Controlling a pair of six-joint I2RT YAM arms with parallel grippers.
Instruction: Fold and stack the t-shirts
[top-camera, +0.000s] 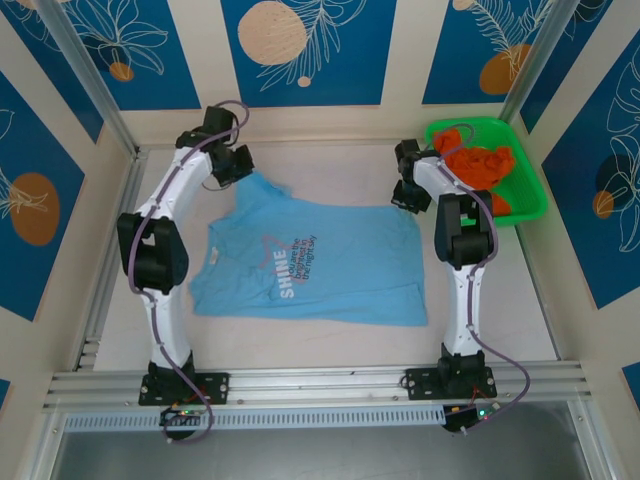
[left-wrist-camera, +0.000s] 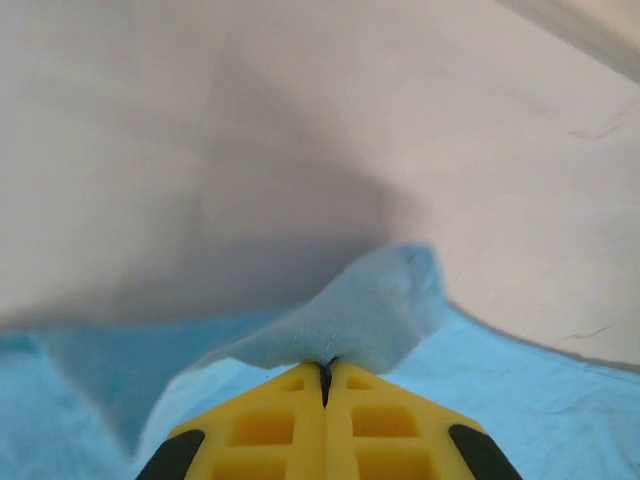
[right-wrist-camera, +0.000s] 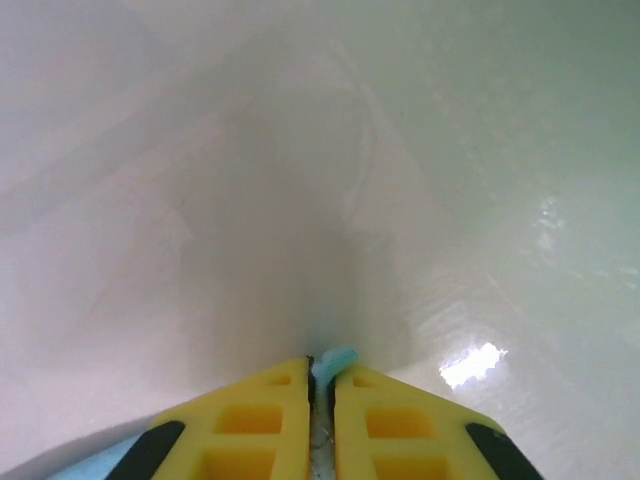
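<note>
Logging light blue t-shirt (top-camera: 350, 260): we find left jaws and right jaws pinched shut on its far edge, body spread nearward of both.

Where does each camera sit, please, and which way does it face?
Top external: above and behind the bases, looking down at the table; left arm and right arm whole, the light blue cloth t-shirt with white SHINE lettering, the bright orange t-shirt in the green plastic mesh basket.
Left wrist: on that wrist, looking along the left gripper, shut on the shirt's edge.
Right wrist: likewise; right gripper pinches a blue sliver.
Shared: the blue t-shirt.
</note>
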